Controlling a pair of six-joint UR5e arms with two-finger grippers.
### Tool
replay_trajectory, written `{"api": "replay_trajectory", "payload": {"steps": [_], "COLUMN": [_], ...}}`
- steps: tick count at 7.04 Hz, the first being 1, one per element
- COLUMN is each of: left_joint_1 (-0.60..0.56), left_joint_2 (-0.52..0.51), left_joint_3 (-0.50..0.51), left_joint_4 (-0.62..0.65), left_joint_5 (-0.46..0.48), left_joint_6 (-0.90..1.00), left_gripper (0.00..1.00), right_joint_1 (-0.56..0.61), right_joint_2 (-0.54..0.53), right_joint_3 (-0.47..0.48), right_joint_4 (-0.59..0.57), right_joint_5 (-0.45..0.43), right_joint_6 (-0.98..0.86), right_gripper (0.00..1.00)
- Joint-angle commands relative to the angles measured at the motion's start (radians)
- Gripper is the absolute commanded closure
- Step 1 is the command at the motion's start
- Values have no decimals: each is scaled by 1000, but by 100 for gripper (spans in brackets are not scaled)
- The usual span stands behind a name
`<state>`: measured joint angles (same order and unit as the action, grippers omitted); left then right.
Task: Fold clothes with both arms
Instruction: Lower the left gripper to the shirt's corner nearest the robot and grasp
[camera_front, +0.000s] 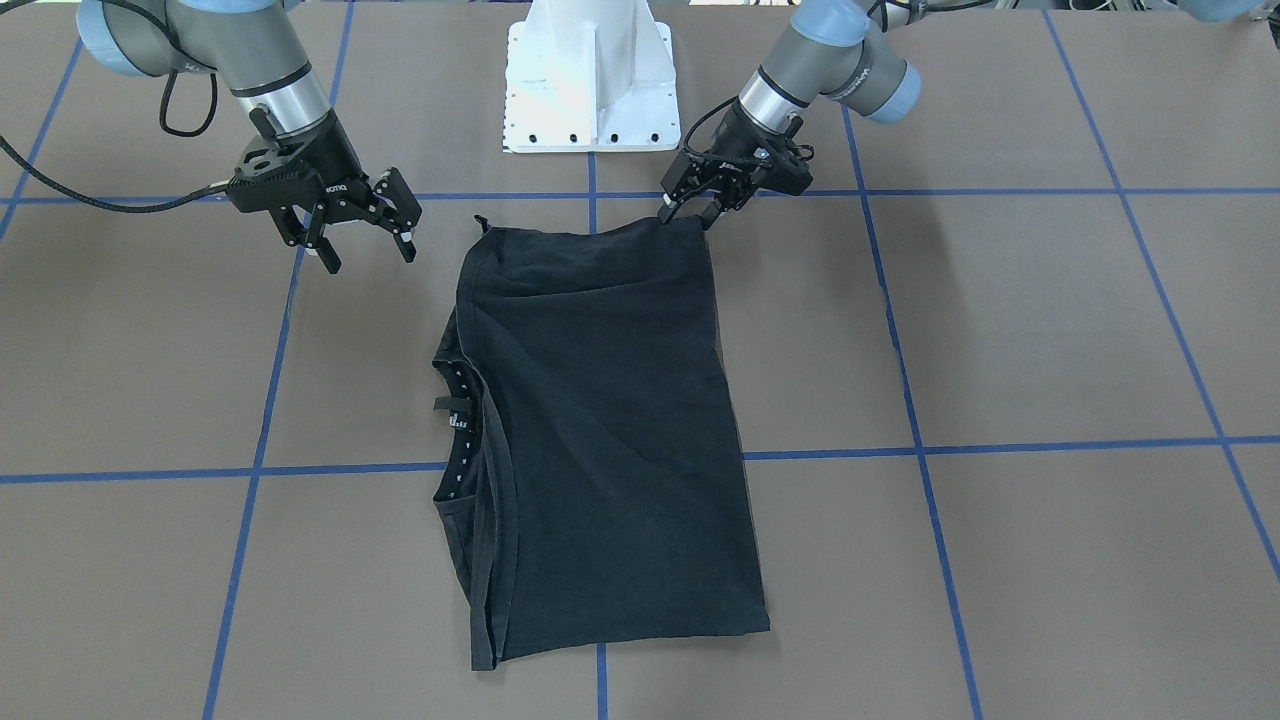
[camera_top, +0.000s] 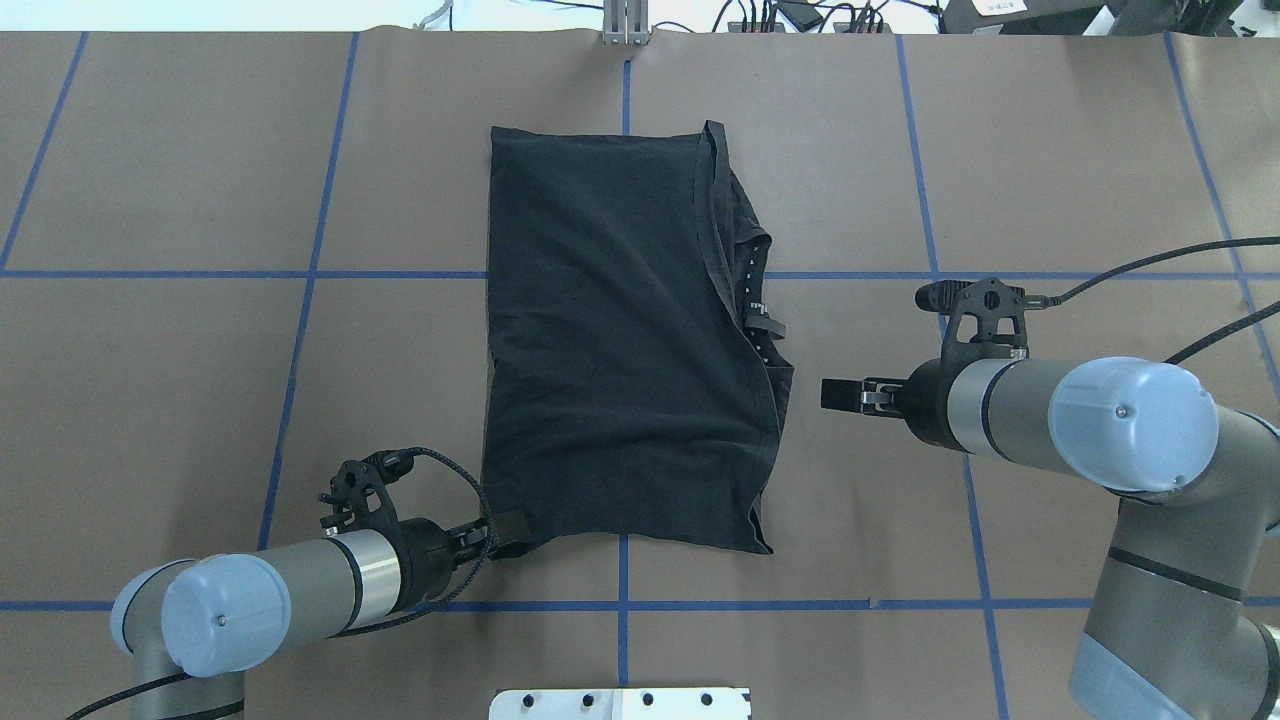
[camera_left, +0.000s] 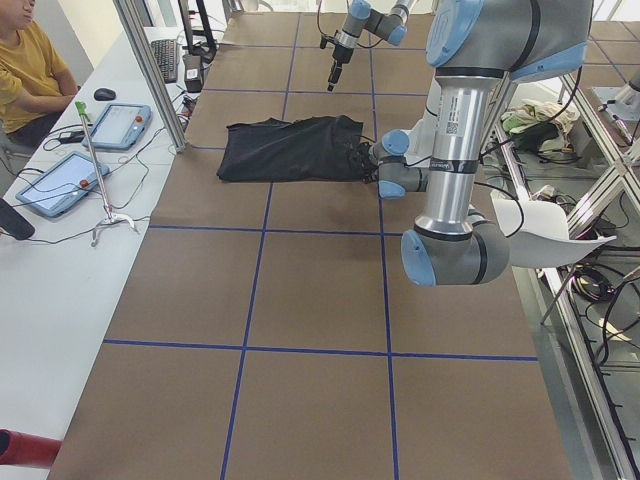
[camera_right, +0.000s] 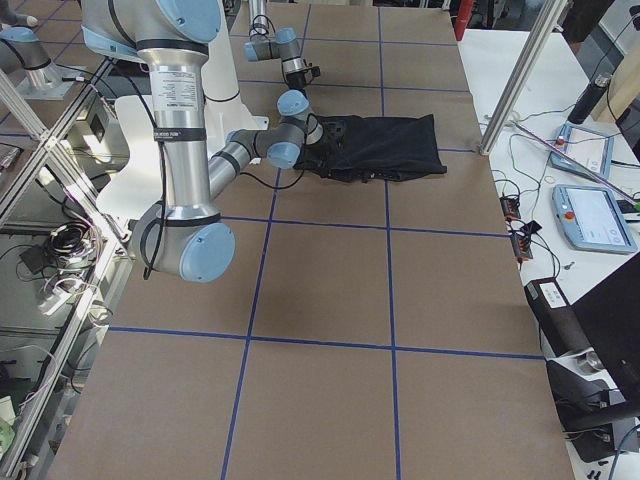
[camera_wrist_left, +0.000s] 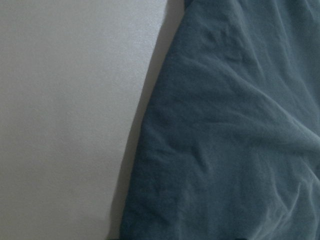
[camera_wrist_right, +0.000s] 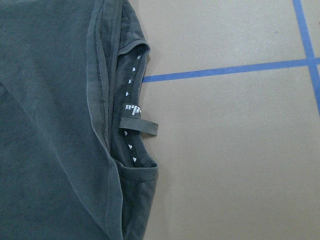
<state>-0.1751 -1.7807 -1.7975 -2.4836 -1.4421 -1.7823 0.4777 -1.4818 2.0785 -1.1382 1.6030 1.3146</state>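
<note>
The black short-sleeved T-shirt (camera_top: 620, 330) lies part-folded, a rectangle; left hand (camera_front: 686, 212) is closing on its near corner, right hand (camera_front: 365, 238) hangs spread, empty.

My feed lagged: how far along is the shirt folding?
Done so far: the T-shirt lies folded into a rectangle, collar at one edge. In hand: the left pincer sits at its near corner, grip unclear; the right pincer hangs open beside it. Left: probably a further fold.

Black T-shirt (camera_front: 610, 420), apparently folded, flat.
</note>
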Motion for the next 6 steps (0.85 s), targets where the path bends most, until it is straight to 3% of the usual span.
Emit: {"api": "replay_trajectory", "payload": {"steps": [1,4,5,6], "left_joint_1": [0,0,0,0], "left_joint_2": [4,11,11,9], "left_joint_3": [1,1,3,6], "left_joint_4": [0,0,0,0], "left_joint_5": [0,0,0,0], "left_joint_6": [0,1,1,0], "left_gripper": [41,35,44,67], "right_joint_1": [1,1,-1,-1], "right_joint_2": [0,3,3,3], "right_joint_3": [2,2,2,2], "right_joint_4": [0,0,0,0], "right_joint_5": [0,2,2,2], "right_joint_6": [0,0,0,0], "right_gripper": [0,0,0,0]}}
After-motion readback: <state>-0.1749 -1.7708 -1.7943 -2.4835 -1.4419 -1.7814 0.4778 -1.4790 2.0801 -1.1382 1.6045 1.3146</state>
